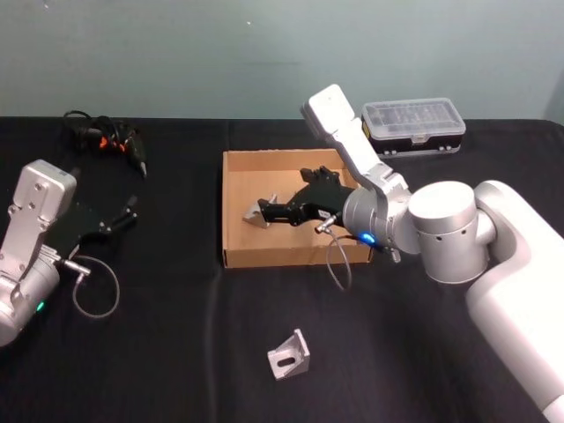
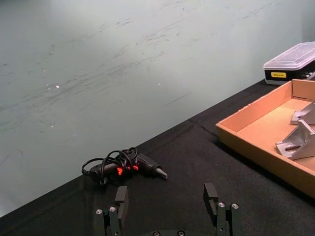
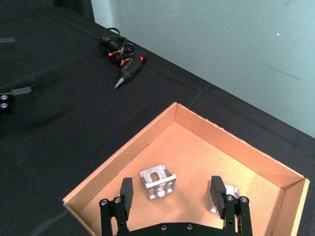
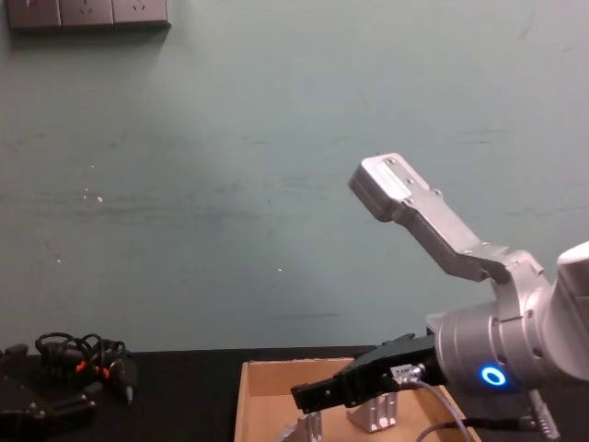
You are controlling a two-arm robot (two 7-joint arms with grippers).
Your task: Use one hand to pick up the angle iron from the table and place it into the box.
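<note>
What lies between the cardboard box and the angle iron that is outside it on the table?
Nothing. In the head view, the table between the front wall of the box and that angle iron is bare black surface.

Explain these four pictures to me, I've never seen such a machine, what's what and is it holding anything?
This is a two-armed robot at a table. One picture looks down from its head, one forward from its chest, one comes from each wrist. The right claw hangs open over a cardboard box, holding nothing; an angle iron lies in the box below it, a second one nearby. A third angle iron sits on the table, nearer the robot. The left claw is open and idle on the left. A glue gun and a clear-lidded plastic case lie further back.
</note>
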